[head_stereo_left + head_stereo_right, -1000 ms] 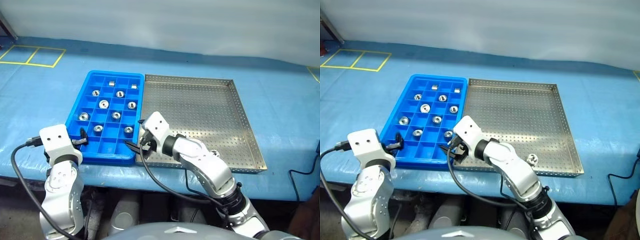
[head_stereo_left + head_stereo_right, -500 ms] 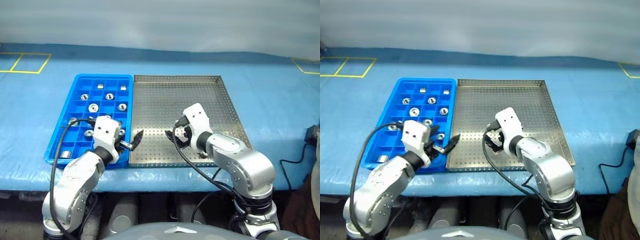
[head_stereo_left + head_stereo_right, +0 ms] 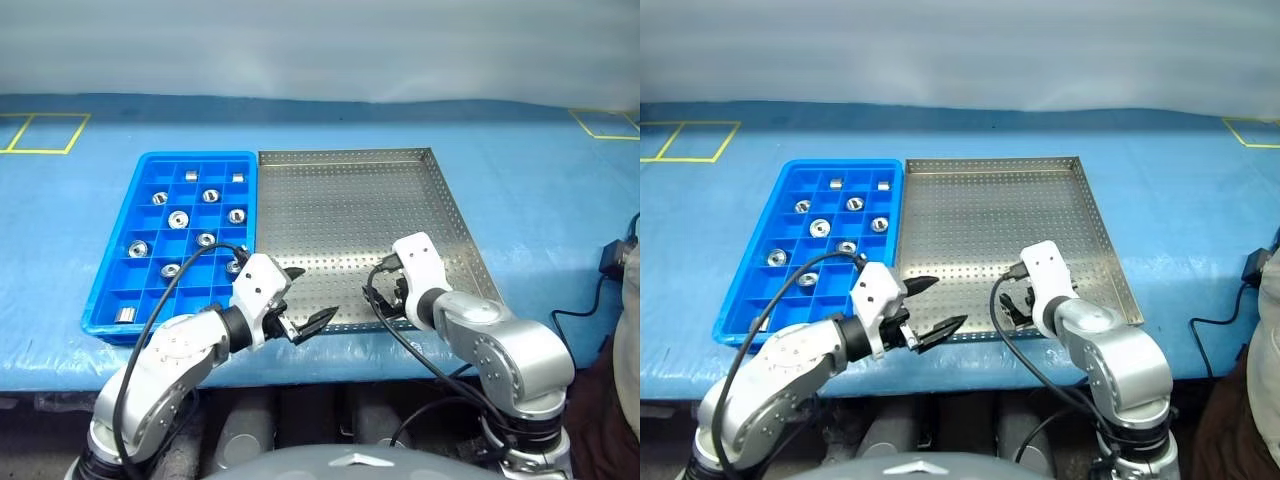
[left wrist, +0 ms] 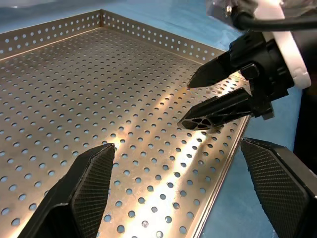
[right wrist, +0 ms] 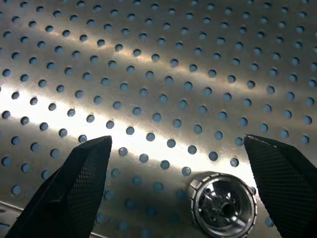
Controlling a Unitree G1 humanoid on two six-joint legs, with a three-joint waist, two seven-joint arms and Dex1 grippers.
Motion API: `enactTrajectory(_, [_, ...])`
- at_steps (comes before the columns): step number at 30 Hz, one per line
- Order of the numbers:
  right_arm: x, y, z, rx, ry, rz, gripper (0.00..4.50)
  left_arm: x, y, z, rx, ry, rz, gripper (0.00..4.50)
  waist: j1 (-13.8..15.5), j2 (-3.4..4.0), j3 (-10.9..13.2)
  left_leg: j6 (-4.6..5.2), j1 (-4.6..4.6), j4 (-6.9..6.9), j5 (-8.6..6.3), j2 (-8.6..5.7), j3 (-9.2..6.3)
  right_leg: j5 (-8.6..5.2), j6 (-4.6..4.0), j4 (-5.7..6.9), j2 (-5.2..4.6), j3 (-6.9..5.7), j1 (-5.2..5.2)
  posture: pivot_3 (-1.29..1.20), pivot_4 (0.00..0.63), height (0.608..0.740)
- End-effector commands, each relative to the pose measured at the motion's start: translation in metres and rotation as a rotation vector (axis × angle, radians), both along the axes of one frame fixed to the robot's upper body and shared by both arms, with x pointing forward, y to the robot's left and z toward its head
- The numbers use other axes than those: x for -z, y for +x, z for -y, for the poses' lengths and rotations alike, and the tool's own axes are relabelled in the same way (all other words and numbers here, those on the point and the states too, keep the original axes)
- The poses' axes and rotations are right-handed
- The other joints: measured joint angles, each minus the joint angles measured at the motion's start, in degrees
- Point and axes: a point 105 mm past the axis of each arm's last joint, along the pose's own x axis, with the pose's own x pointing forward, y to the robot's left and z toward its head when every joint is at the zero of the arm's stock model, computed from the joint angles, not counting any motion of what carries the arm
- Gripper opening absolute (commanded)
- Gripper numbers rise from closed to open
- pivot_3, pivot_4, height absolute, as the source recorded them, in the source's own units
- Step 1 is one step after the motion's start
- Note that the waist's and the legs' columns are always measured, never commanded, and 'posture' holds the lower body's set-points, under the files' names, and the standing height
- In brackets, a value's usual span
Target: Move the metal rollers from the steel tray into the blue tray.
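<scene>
The blue tray [image 3: 108,283] on the left already holds about ten metal rollers [image 3: 179,219]. One last roller [image 5: 224,206] lies near the steel tray [image 3: 350,190]'s near-right corner, under the spread, empty right end effector [image 3: 1015,308]; the left end effector [image 3: 308,320] is spread too.

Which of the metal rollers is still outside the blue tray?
The roller on the steel tray, lying between the open fingers of the right gripper near the tray's front edge. All the others sit in compartments of the blue tray.
</scene>
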Motion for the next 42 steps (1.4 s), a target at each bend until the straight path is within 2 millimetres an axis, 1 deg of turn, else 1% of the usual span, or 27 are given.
enactTrajectory(1, [-0.001,-0.001,0.011,0.041,-0.017,0.007,4.50,-0.006,-0.001,0.003,0.021,-0.014,0.031,4.40,-0.10,0.00,0.00,0.00,0.01,0.00,0.00,0.01,0.00,0.00,0.01,0.00,0.02,0.02,0.00,0.02,0.150,0.740])
enactTrajectory(4, [0.007,-0.007,0.016,0.061,-0.019,-0.031,4.50,-0.004,0.000,0.002,0.022,-0.001,0.038,4.40,-0.41,0.01,0.00,0.00,0.05,0.00,0.01,0.03,0.01,0.01,0.01,0.02,0.06,0.05,0.01,0.02,0.150,0.740])
enactTrajectory(6, [0.010,-0.011,0.015,0.056,-0.007,-0.044,4.50,-0.004,0.000,0.001,0.025,0.007,0.040,4.40,-0.46,0.02,-0.02,0.01,0.05,0.00,0.01,0.03,0.02,0.00,0.01,0.02,0.06,0.07,0.01,0.02,0.150,0.740])
enactTrajectory(7, [0.011,-0.012,0.014,0.054,-0.007,-0.047,4.32,-0.003,0.000,0.000,0.026,0.010,0.042,4.42,-0.42,0.02,-0.02,0.01,0.05,0.00,0.01,0.02,0.01,0.00,0.01,0.02,0.06,0.07,0.02,0.02,0.150,0.740])
enactTrajectory(9, [0.012,-0.013,0.011,0.050,0.000,-0.048,3.92,-0.003,0.000,-0.001,0.027,0.012,0.044,4.42,-0.37,0.02,-0.03,0.01,0.04,0.00,0.00,0.01,0.01,0.00,0.02,-0.01,0.05,0.07,0.02,0.02,0.150,0.740])
enactTrajectory(14, [0.009,-0.010,0.009,0.052,0.014,-0.038,2.21,-0.003,0.002,-0.002,0.014,0.013,0.042,4.42,-0.36,0.02,-0.03,0.03,0.03,0.00,-0.01,-0.01,0.02,0.02,0.06,-0.02,0.04,0.10,0.03,0.04,0.150,0.740])
enactTrajectory(16, [0.008,-0.008,0.009,0.049,0.011,-0.037,1.68,-0.003,0.002,-0.003,0.010,0.015,0.043,4.42,-0.37,0.02,-0.03,0.03,0.04,0.01,-0.01,0.00,0.02,0.02,0.06,-0.02,0.05,0.10,0.03,0.05,0.150,0.740])
enactTrajectory(18, [0.003,-0.003,0.004,0.019,0.002,-0.018,1.68,-0.007,0.006,-0.007,-0.031,0.008,0.068,4.42,-0.37,0.03,-0.02,0.03,0.06,0.02,0.00,0.00,0.02,0.02,0.06,0.00,0.06,0.10,0.04,0.07,0.150,0.740])
enactTrajectory(22, [-0.013,0.014,-0.012,-0.025,0.001,0.062,1.68,-0.022,0.021,-0.020,-0.175,-0.030,0.151,4.42,-0.38,0.05,-0.01,0.03,0.08,0.04,0.03,0.01,0.05,0.05,0.08,0.06,0.08,0.14,0.02,0.11,0.150,0.740])
enactTrajectory(24, [-0.026,0.025,-0.026,-0.057,0.027,0.136,1.68,-0.031,0.026,-0.028,-0.240,-0.045,0.203,4.42,0.04,0.05,-0.01,0.02,0.10,0.04,0.05,0.02,0.03,0.05,0.08,0.07,0.12,0.14,0.05,0.15,0.150,0.740])
enactTrajectory(27, [-0.050,0.039,-0.057,-0.168,0.092,0.270,1.68,-0.041,0.030,-0.045,-0.368,-0.057,0.271,4.42,0.53,0.05,0.00,0.02,0.09,0.01,0.05,0.02,0.01,0.06,0.09,0.08,0.14,0.14,0.03,0.20,0.150,0.740])
enactTrajectory(29, [-0.064,0.040,-0.081,-0.308,0.100,0.371,1.68,-0.045,0.027,-0.055,-0.430,-0.059,0.292,4.42,1.10,0.04,0.00,0.02,0.07,0.00,0.05,0.00,0.01,0.08,0.11,0.06,0.13,0.15,0.03,0.24,0.150,0.740])
enactTrajectory(32, [-0.075,0.038,-0.106,-0.445,0.136,0.459,1.68,-0.048,0.021,-0.072,-0.526,-0.029,0.313,4.42,2.24,0.04,0.00,0.03,0.06,-0.02,0.04,-0.02,0.00,0.09,0.12,-0.01,0.10,0.13,0.04,0.32,0.150,0.740])
enactTrajectory(38, [-0.076,0.038,-0.144,-0.580,0.276,0.436,1.68,-0.052,0.001,-0.103,-0.715,-0.026,0.322,4.42,5.27,0.03,0.01,-0.01,0.08,-0.02,0.06,0.01,-0.07,0.07,0.10,-0.01,0.09,0.04,0.10,0.47,0.150,0.740])
enactTrajectory(42, [-0.074,0.038,-0.165,-0.634,0.331,0.419,1.68,-0.047,-0.011,-0.116,-0.812,-0.085,0.299,4.42,8.16,0.04,0.01,-0.03,0.16,-0.01,0.07,0.01,-0.18,0.05,0.08,-0.03,0.07,-0.10,0.21,0.55,0.150,0.740])
